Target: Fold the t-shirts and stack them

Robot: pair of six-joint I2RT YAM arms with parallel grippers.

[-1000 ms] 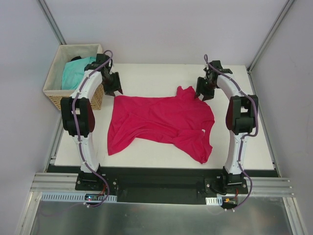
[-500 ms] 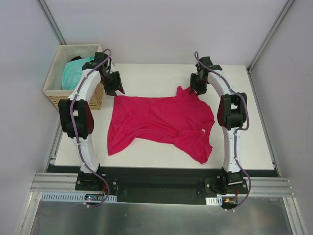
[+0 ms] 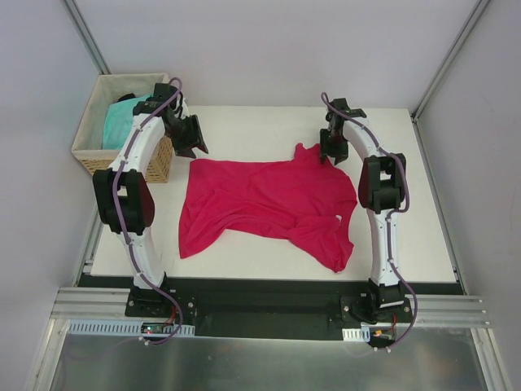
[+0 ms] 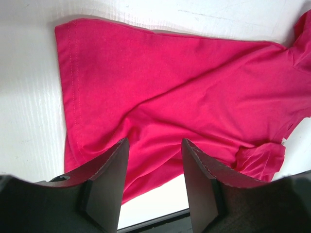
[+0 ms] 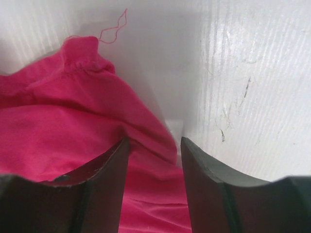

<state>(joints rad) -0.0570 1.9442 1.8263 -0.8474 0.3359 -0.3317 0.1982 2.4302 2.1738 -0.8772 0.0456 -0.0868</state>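
- left gripper [image 4: 155, 144]: i see its jaws standing apart with nothing between them; it hangs over the far-left corner of the crimson-pink t-shirt [image 3: 269, 204], and i cannot tell whether the tips touch the cloth.
- left wrist view: the gap between the jaws frames pink cloth, with a stitched hem running along the shirt's left edge.
- right gripper [image 5: 154, 141]: jaws apart, not clamped; the far-right corner of the same shirt lies in the gap, and a sliver of white table [image 3: 244, 122] shows beside the right-hand jaw.
- right wrist view: a bunched seam rises just beyond the jaws, and a loose thread [image 5: 114, 28] curls off it onto the table.
- crimson-pink t-shirt: spread on the table between the two arms, wrinkled, its near-right part folded over itself.
- turquoise t-shirt [image 3: 122, 124]: crumpled inside the wicker basket [image 3: 96, 167], which stands at the table's far-left corner, well apart from both sets of jaws.
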